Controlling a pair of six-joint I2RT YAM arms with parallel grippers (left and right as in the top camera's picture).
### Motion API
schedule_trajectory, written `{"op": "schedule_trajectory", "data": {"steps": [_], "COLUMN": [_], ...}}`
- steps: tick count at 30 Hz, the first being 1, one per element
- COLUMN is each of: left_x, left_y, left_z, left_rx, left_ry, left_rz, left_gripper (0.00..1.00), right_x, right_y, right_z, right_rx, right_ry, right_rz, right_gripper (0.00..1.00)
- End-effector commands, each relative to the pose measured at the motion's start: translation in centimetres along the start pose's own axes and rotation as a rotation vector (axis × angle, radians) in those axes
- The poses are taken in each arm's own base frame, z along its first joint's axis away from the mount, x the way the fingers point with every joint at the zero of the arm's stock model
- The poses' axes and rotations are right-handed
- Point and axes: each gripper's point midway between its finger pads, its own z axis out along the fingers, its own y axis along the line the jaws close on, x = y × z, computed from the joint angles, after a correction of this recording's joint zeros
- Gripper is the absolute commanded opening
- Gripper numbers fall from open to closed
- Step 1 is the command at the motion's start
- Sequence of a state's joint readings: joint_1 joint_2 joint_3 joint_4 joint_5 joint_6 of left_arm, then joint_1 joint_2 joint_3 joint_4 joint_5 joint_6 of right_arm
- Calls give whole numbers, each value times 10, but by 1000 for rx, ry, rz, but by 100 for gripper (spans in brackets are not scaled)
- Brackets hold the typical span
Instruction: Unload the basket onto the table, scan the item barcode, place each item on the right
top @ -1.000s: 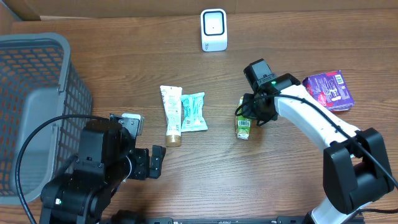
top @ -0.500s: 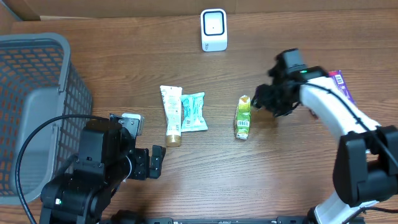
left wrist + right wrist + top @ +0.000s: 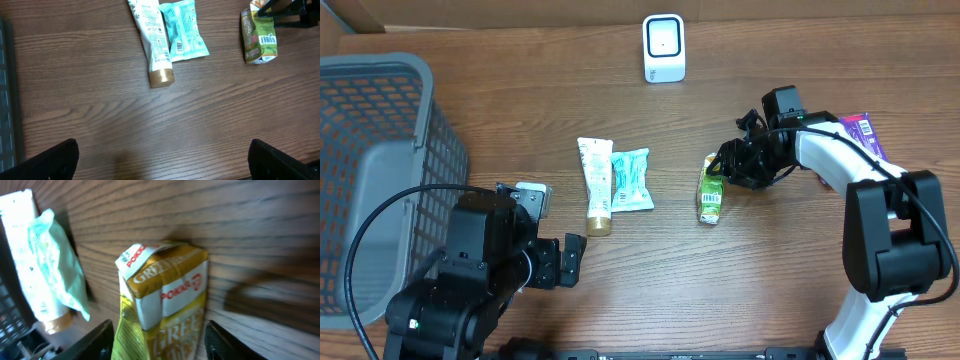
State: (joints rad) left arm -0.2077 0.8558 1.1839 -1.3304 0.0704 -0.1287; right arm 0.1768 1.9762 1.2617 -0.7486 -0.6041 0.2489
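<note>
Right hand (image 3: 732,166) back at green tea carton (image 3: 709,192), mid-frame. Fingers half-open astride carton's upper end, not gripping. Long axis runs up-down frame.

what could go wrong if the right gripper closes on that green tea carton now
The right gripper stands open at the folded top end of the green tea carton, which lies flat. Closing there could crush the flap or let the carton swing. A nudge might also slide it toward the teal packet.
</note>
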Motion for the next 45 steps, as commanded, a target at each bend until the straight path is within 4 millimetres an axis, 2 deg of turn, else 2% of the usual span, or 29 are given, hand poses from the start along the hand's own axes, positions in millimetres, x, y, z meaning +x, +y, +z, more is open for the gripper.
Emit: {"op": "schedule_trajectory", "data": {"steps": [1,5,15,22,31,34,36,38,41,43,45], "left_x": [-2,-2,-2,-2,-2,-2,-2,-2,-2,-2,-2], "left_y": [3,3,3,3,3,3,3,3,3,3,3], "left_z": [0,0,0,0,0,0,0,0,0,0,0], "left_rx": [-13,-13,-13,-13,-13,-13,-13,-13,-13,-13,-13], "left_ry": [-5,-5,-5,-5,-5,-5,-5,-5,-5,-5,-5], "left_rz": [-13,-13,-13,-13,-13,-13,-13,-13,-13,-13,-13], "left_gripper": [100,100,100,100,100,100,100,100,100,100,100], "right_x": [6,3,-24,-36,-31,-28,-28,-28,-32,-34,-36], "right_y": [5,-2,-4,-7,1,4,4,4,5,12,28], "right_z": [9,12,5,4,11,15,16,15,3,-15,-38], "right_rx": [-58,-28,-43,-15,-6,4,5,7,60,127,180], "right_ry": [39,29,-72,-119,-106,-100,-99,-101,-124,-157,-211], "right_rz": [22,22,-71,-97,-122,-134,-135,-136,-118,-118,-134], "right_gripper": [53,43,46,34,30,21,4,4,4,4,4]}}
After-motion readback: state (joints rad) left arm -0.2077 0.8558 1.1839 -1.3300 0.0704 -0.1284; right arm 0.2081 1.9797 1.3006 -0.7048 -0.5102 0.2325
